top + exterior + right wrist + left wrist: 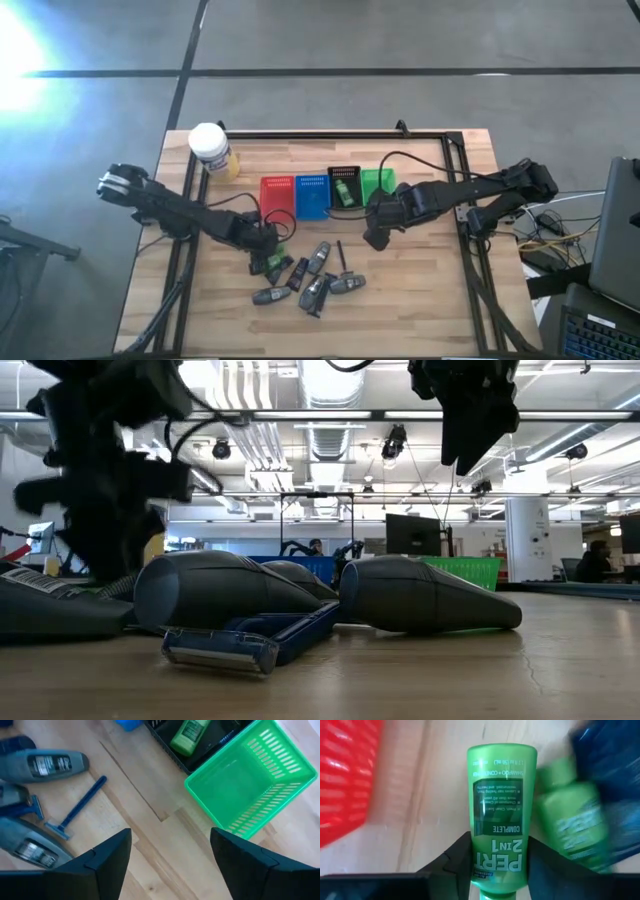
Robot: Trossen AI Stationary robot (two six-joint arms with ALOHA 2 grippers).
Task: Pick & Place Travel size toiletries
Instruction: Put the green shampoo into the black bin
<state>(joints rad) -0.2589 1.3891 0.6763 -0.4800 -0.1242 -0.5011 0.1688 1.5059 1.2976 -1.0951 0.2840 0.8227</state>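
My left gripper (268, 260) is down at the left end of the pile of toiletries (312, 278), shut on a bright green bottle (501, 810). A second green bottle (572, 827) lies just beside it. Dark grey tubes (47, 765) and a blue razor (75, 807) lie flat on the table. My right gripper (376, 238) hangs open above bare table near the green tray (250, 785), touching nothing. Another green bottle (189, 735) lies in the black tray (345, 183). My left gripper pinches the green bottle between its two fingers (457, 860), on the bottle's two sides at the end bearing the large brand lettering (500, 855). The bottle lies along the fingers and points away from the wrist. Whether it is lifted clear cannot be told.
Red (277, 196), blue (312, 195), black and green (377, 182) trays stand in a row behind the pile. A white-capped yellow jar (210, 150) stands at the far left corner. Cables cross the table by both arms. Bare wood shows on the near right.
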